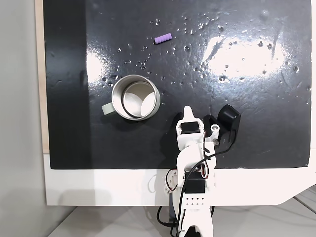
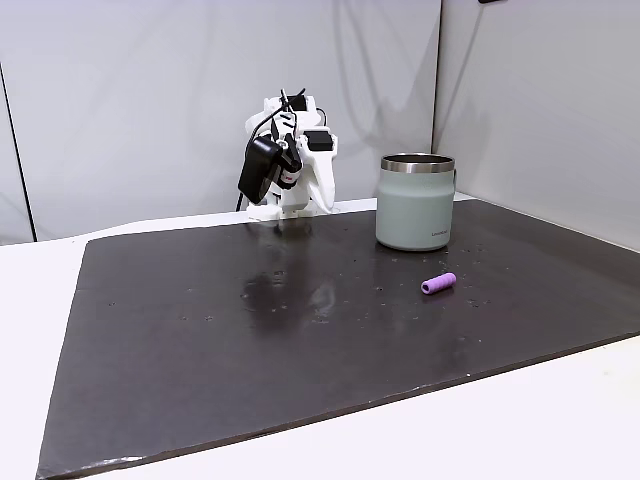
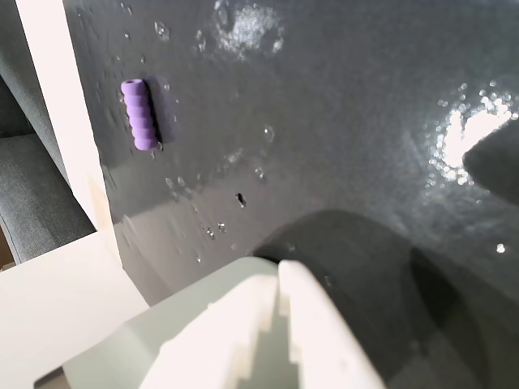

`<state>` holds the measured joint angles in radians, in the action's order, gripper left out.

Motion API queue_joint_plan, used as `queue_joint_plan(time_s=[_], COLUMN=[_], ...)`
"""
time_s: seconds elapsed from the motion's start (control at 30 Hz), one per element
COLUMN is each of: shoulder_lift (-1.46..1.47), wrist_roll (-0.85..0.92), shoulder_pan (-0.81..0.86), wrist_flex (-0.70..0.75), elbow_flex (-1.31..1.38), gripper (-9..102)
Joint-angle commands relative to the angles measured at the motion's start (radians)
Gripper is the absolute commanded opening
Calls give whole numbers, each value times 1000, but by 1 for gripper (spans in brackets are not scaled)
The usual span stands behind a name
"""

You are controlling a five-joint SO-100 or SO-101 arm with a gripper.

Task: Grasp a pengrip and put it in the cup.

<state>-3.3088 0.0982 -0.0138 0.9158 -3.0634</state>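
Pengrip (image 1: pixel 163 38) lying on its side on the black mat (image 1: pixel 256 128), well beyond the cup (image 1: pixel 135 97) and apart from it, nothing between. Gripper (image 2: pixel 262 172) folded back at the base, near the mat's edge; closed. Best reached by extending past the cup's handle-free side, descending with jaws spread across the ribbed length, closing gently. White table (image 2: pixel 30 300) around the mat.

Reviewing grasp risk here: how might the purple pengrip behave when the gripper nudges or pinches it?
The pengrip lies on its side on the glossy mat, so it probably rolls if nudged. Its ribbed surface likely resists slipping; it looks small, likely light and soft.
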Motion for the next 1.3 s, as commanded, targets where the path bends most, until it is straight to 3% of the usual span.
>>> queue_joint_plan(time_s=[0.0, 0.33, 0.53, 0.77, 0.93, 1.27], shoulder_lift=[-8, -8, 25, 750, 1209, 1738], wrist_roll=[43, 18, 3, -3, -8, -8], shoulder_pan=[-41, -44, 57, 86, 109, 97], wrist_flex=[-32, -28, -61, -302, -387, -457], elbow_flex=[5, 5, 95, 430, 721, 1092], gripper=[0, 0, 0, 0, 0, 0])
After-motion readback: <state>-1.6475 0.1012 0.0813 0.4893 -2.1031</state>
